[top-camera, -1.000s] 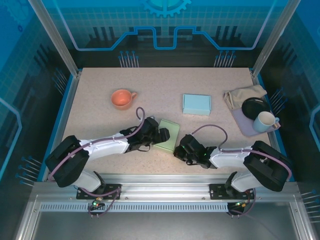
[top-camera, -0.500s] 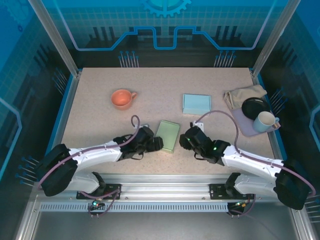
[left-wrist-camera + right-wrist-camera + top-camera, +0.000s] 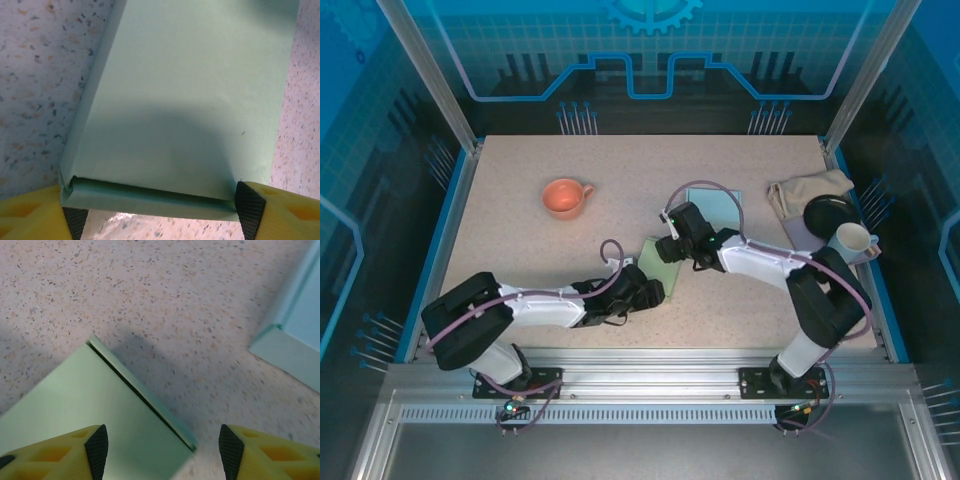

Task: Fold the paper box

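Top external view: the flat green paper box (image 3: 658, 268) lies on the speckled table (image 3: 520, 250) between the two grippers, its near end at the left gripper (image 3: 645, 292) and its far end under the right gripper (image 3: 672, 246).

Left wrist view: the left gripper (image 3: 162, 215) straddles the box (image 3: 185, 100). One pad (image 3: 250, 205) meets each corner of the folded near edge, and the sheet runs straight ahead of the fingers. Whether the pads press on it cannot be told.

Right wrist view: the right gripper (image 3: 162, 447) is released, its fingers spread over a corner of the box (image 3: 85, 405) and holding nothing. A blue box (image 3: 295, 335) sits just beyond, off to one side.

From above, the right arm crosses part of the blue box (image 3: 728, 212). An orange cup (image 3: 563, 196) stands well beyond the left gripper. A cloth (image 3: 808, 188), black plate (image 3: 828, 210) and white mug (image 3: 853, 240) cluster behind the right gripper, alongside its arm.
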`<state>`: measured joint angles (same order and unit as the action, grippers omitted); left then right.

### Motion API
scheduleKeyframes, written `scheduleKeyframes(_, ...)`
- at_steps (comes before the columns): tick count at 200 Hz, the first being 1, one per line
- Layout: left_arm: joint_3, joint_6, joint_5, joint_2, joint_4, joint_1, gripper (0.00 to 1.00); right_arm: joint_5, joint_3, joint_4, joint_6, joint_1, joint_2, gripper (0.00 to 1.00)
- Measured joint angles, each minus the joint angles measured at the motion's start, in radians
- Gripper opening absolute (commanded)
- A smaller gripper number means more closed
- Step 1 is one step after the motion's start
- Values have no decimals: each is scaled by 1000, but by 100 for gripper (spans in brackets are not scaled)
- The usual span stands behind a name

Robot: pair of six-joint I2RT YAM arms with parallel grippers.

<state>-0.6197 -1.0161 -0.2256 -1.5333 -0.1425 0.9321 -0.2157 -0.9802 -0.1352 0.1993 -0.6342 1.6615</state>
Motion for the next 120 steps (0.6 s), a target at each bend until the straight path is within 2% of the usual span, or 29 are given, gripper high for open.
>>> scheduleKeyframes(25, -8, -3, 1, -11, -13, -44, 76, 66, -19, 28, -5, 48, 59, 63)
scheduleKeyframes(52, -51, 5, 5, -40, -8, -132, 75, 88, -18, 36, 24, 95, 76, 62)
scheduleKeyframes(120, -315, 56, 95, -260, 32, -364, 70, 177, -13, 93, 184, 127, 96, 58)
